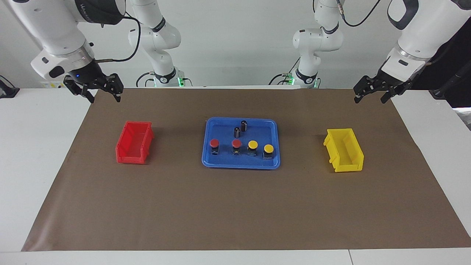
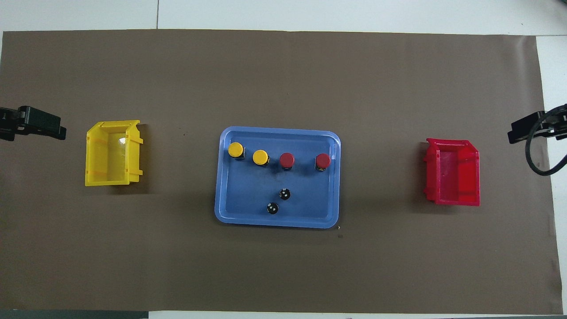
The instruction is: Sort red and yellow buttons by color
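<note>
Four push-button switches w/ round flat caps on black blocky bodies stand upright in one row in a shallow blue plastic tray (image 1: pixel 209 162) at mid-table, on the brown paper mat (image 1: pixel 235 209). Going from the right arm's end to the left arm's end: first red-capped button (image 1: pixel 214 142) (image 2: pixel 322 160), second red-capped button (image 1: pixel 236 143) (image 2: pixel 287 159), first yellow-capped button (image 1: pixel 252 144) (image 2: pixel 260 156), second yellow-capped button (image 1: pixel 268 148) (image 2: pixel 235 149); none touching. Two dark capless cylinders (image 1: pixel 240 129) (image 2: pixel 279 200) stand in the same tray, nearer the robots than the row. Open red plastic bin (image 1: pixel 134 142) (image 2: pixel 452 172) sits well apart from the tray toward the right arm's end; open yellow plastic bin (image 1: pixel 344 149) (image 2: pixel 113 153) toward the left arm's end. Right gripper (image 1: pixel 96 88) (image 2: pixel 529 128) is up in the air over the mat's edge beside the red bin, fingers spread wide, holding nothing. Left gripper (image 1: pixel 372 92) (image 2: pixel 37 127) is over the mat edge by the yellow bin, fingers also apart, nothing held.
</note>
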You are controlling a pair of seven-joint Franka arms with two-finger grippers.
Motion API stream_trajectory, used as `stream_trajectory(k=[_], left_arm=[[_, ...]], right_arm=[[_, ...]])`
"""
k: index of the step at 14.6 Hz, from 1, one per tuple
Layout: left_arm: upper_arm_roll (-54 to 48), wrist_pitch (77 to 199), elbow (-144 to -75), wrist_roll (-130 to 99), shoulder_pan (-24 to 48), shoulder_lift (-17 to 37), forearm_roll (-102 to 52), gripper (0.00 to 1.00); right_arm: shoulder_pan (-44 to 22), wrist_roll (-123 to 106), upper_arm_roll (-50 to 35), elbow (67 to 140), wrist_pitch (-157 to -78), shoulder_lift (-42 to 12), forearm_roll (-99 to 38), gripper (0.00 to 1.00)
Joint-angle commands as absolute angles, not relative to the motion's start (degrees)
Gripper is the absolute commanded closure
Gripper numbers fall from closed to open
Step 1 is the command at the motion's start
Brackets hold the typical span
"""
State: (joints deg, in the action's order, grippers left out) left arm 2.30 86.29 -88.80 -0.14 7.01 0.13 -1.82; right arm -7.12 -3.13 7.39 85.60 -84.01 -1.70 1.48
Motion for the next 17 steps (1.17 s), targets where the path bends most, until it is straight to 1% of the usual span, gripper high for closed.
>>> stream_trajectory(k=[1, 2, 4, 6, 7, 9, 10, 12, 14, 17], left_arm=[[2.3, 86.7, -89.7, -0.4, 6.8, -0.8, -1.0, 0.00], [2.3, 86.8, -89.8, 0.1, 6.8, -0.8, -1.0, 0.00], [2.3, 86.8, -89.8, 0.0, 6.8, -0.8, -1.0, 0.00], [2.3, 86.7, -89.8, 0.0, 6.8, -0.8, -1.0, 0.00], [2.3, 86.7, -89.8, -0.1, 6.8, -0.8, -1.0, 0.00], [2.3, 86.4, -89.9, -0.2, 6.8, -0.9, -1.0, 0.00], [2.3, 86.3, -90.1, -0.6, 6.8, -1.0, -1.0, 0.00], [2.2, 86.3, -90.1, -0.6, 6.9, -1.1, -1.0, 0.00], [2.2, 86.1, -90.1, -0.6, 6.9, -1.1, -1.0, 0.00], [2.2, 86.3, -90.2, -0.5, 7.0, -1.1, -1.0, 0.00]], right_arm=[[-12.1, 2.5, 7.5, 81.7, -84.2, -5.0, 0.8, 0.16], [-14.8, 4.9, 7.5, 81.7, -84.9, -5.9, 0.1, 0.16], [-19.0, 14.5, 7.5, 80.8, -88.5, -9.6, -2.8, 0.16], [-24.8, 20.9, 7.5, 82.0, -96.0, -13.0, -3.3, 0.16], [-27.4, 23.7, 7.5, 85.0, -99.8, -13.9, -3.3, 0.16], [-29.6, 27.1, 7.5, 93.1, -109.3, -13.5, -3.3, 0.18], [-30.2, 27.9, 7.5, 98.3, -114.7, -12.2, -3.3, 0.19], [-31.0, 28.0, 7.5, 104.7, -120.3, -11.8, -3.3, 0.20], [-32.2, 29.3, 7.5, 106.5, -124.2, -13.7, -3.3, 0.22], [-32.3, 29.4, 7.3, 107.6, -125.2, -14.5, -3.3, 0.23]])
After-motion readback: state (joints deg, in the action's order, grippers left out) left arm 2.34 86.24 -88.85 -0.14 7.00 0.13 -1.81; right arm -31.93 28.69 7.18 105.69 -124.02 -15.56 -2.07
